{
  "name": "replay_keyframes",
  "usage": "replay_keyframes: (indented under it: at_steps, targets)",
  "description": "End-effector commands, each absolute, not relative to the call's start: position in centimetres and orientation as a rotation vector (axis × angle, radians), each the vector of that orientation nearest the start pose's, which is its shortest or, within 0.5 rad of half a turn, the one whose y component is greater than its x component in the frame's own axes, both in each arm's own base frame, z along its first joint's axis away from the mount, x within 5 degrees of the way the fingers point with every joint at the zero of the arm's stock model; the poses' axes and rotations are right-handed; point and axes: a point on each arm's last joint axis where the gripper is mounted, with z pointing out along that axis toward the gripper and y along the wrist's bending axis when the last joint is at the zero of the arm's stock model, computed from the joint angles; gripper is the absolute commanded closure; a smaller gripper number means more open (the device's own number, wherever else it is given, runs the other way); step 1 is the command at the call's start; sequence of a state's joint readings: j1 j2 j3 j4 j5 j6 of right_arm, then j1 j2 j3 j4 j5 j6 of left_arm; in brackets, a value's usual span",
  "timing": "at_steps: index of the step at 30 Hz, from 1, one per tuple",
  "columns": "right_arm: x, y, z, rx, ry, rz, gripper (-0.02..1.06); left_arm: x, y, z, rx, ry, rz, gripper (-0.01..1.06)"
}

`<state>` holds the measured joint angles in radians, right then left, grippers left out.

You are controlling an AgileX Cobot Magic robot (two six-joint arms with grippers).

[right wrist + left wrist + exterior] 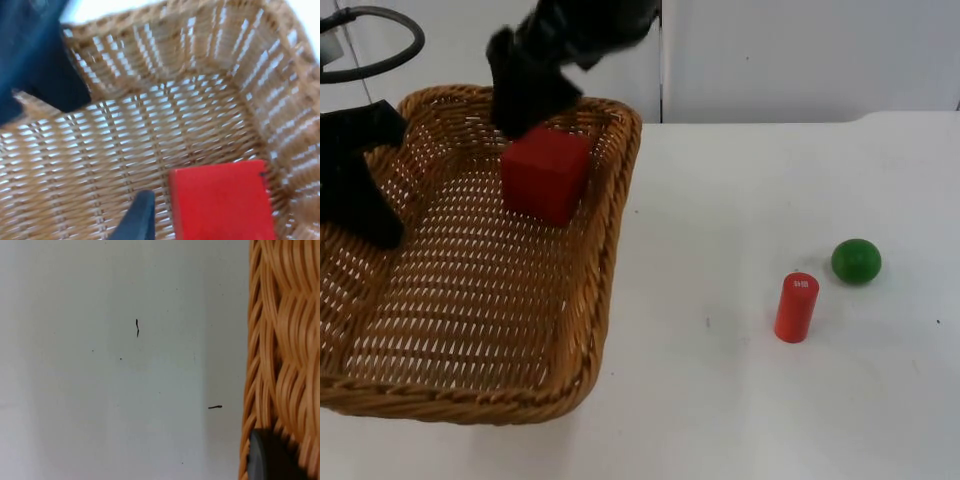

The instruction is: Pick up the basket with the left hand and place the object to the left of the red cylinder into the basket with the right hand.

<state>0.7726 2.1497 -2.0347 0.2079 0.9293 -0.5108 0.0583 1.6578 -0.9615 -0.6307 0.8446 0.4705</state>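
Observation:
The wicker basket (610, 250) takes up the left of the table, and my left gripper (370, 215) is shut on its left rim. In the left wrist view a black fingertip (267, 460) presses on the woven rim (285, 340). My right gripper (530, 105) hangs over the basket's far side, just above the red cube (545, 172). The cube sits tilted inside the basket. In the right wrist view the red cube (220, 200) lies over the basket floor (175, 115), and a strip of wicker separates it from one fingertip (137, 220). The right gripper looks open.
A red cylinder (796, 307) stands upright on the white table at the right. A green ball (856, 261) lies just beyond it, further right. The left arm (40, 65) crosses the basket's rim in the right wrist view.

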Motion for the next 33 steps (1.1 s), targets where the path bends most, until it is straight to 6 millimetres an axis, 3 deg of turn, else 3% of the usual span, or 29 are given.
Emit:
replay_keyframes:
  at_steps: [1,14,22,33]
  targets:
    - [33.3,34.7,30.4,-1.438,2.055,0.366,0.12,30.1,-2.4,20.1,-0.014,2.810,-0.678,1.05]
    - [31.3,29.2,36.4,-1.395,2.118,0.365,0.12,29.8,-2.4,20.0,0.017,2.839,-0.677,1.05]
    - [28.9,26.9,37.3,-1.345,2.090,0.369,0.12,29.9,-2.3,20.0,0.013,2.831,-0.668,1.05]
    - [24.8,23.3,36.7,-1.300,2.129,0.374,0.12,30.0,-2.3,20.0,0.011,2.828,-0.664,1.05]
